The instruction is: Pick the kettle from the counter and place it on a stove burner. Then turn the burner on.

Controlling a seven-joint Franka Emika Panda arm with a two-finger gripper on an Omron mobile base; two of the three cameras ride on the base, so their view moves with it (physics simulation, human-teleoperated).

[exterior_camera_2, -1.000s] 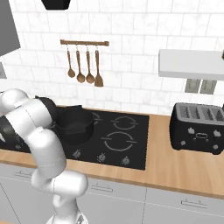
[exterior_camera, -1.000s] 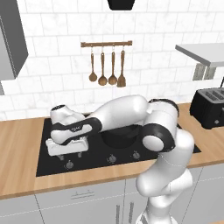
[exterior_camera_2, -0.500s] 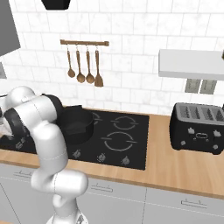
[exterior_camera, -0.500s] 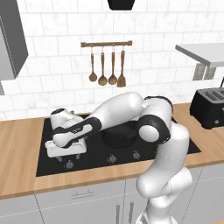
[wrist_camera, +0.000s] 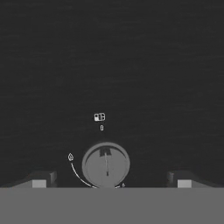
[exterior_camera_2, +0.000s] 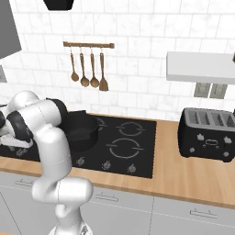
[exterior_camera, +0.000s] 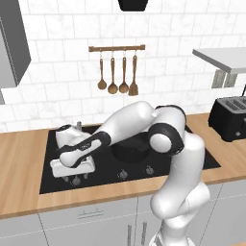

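Hand [wrist_camera: 108, 181] hung low over the front left of the black glass cooktop [exterior_camera: 192, 156], fingers [wrist_camera: 39, 180] spread wide either side of a round grey knob [wrist_camera: 106, 165], with open glass between each finger and the knob. Beyond the knob, bare black glass, nothing raised. Black pot [exterior_camera_2: 82, 131] sat mid-cooktop just behind the forearm, blocking a straight reach back. Right burner rings [exterior_camera_2: 124, 148] lay unobstructed. Toaster [exterior_camera_2: 207, 134] stood well apart on the right tabletop [exterior_camera_2: 183, 176]. Utensils [exterior_camera: 118, 77] hung high on the wall.

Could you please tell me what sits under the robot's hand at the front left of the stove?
A round grey burner knob on black stove glass, between the open fingers. From the left base camera it shows just below the hand.
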